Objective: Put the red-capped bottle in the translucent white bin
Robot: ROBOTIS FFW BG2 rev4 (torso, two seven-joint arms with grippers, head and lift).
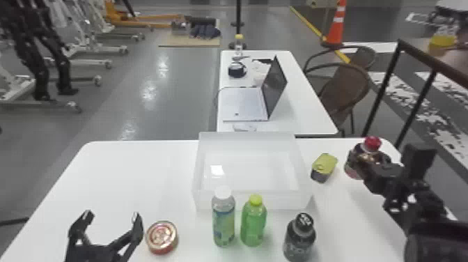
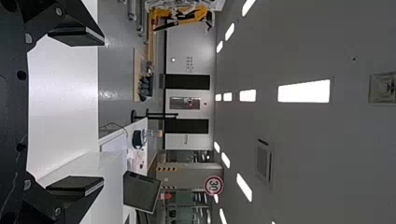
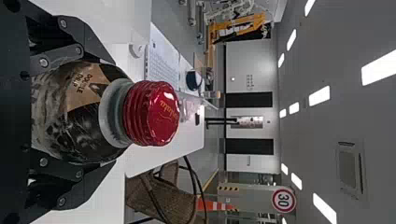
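The red-capped bottle (image 1: 372, 143) is at the table's right side, beyond the green-lidded can, in my right gripper (image 1: 365, 158). In the right wrist view my right gripper (image 3: 113, 113) is shut on the dark body of the bottle (image 3: 152, 113), one finger on each side, the red cap clear of them. Whether its base touches the table I cannot tell. The translucent white bin (image 1: 249, 200) stands at the table's middle, left of that bottle, nothing inside. My left gripper (image 1: 112, 216) is parked over the front left, open; in the left wrist view the left gripper (image 2: 102, 112) holds nothing.
A green-lidded can (image 1: 324, 163) stands between the bin and my right gripper. Before the bin are a white-capped bottle (image 1: 224, 221), a green bottle (image 1: 253, 223) and a black bottle (image 1: 300, 238). A round red tin (image 1: 162, 237) lies beside my left gripper.
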